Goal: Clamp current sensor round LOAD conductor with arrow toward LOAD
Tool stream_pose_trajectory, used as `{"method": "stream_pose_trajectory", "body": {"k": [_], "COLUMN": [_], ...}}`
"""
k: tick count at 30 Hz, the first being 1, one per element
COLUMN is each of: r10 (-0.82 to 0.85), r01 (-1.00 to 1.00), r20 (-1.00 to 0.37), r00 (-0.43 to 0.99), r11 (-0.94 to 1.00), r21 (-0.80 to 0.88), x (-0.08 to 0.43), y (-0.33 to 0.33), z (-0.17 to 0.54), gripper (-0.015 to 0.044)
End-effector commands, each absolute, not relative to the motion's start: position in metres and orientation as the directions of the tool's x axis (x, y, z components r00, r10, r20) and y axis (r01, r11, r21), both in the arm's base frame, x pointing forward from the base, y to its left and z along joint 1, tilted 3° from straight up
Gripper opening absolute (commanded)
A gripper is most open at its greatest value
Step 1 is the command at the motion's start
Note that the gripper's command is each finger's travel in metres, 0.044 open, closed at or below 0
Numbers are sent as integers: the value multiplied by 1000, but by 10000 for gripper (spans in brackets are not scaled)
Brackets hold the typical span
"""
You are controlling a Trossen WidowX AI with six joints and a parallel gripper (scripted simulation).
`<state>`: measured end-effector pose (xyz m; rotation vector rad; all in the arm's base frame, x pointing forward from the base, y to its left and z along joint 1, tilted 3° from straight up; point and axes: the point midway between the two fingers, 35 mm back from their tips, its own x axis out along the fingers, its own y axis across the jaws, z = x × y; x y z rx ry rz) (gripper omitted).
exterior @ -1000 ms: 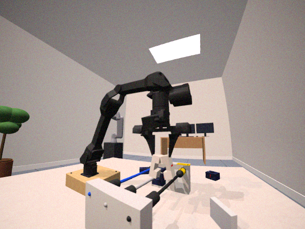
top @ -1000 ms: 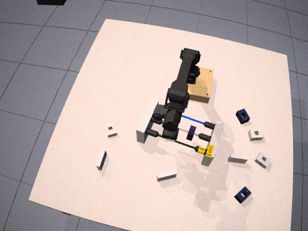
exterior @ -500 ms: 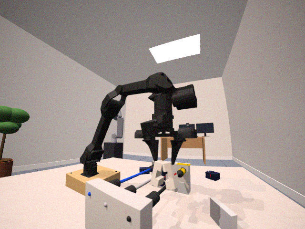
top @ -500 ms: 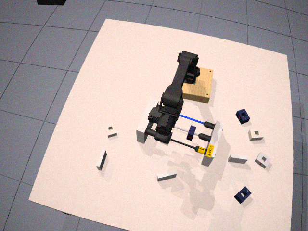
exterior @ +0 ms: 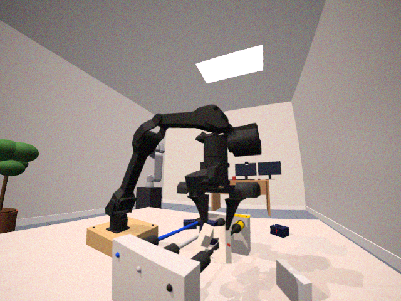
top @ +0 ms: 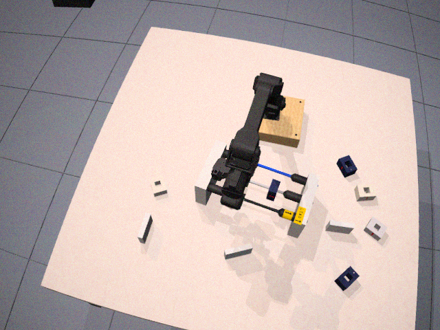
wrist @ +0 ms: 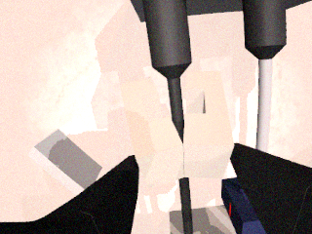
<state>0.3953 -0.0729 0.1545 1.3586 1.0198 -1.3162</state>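
Note:
My gripper (exterior: 215, 225) (wrist: 183, 157) is shut on the cream split-core sensor (exterior: 222, 251) (wrist: 207, 158); the arm hides both in the top view. The sensor's two halves hang downward and stand spread apart, with a small red mark on one half. The black conductor (top: 262, 205) (wrist: 186, 207) carries the yellow LOAD marker (top: 299, 215) at one end. It passes between the sensor's spread halves, below their joined top. The sensor's arrow cannot be made out.
A dark blue sensor (top: 273, 189) (wrist: 239, 207) sits on the white conductor (top: 258, 183) (wrist: 263, 107) alongside. The blue conductor (top: 273, 169) lies beyond. White end supports (top: 201, 194) (exterior: 155, 268) hold the conductors. Other sensors (top: 364, 192) (top: 346, 278) and upright white blocks (top: 238, 251) stand around.

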Motion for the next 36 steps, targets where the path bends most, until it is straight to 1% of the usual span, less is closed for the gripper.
{"method": "stream_pose_trajectory", "body": {"k": [1, 9, 36], "r10": [-47, -47, -49], "r01": [976, 976, 977], "r20": [-996, -996, -997], "r00": [74, 74, 67], "r11": [-200, -200, -199], "r21": [82, 82, 76], "x": [395, 395, 395], "y": [-73, -73, -74], "z": [149, 136, 139], "gripper": [0, 0, 0]}}
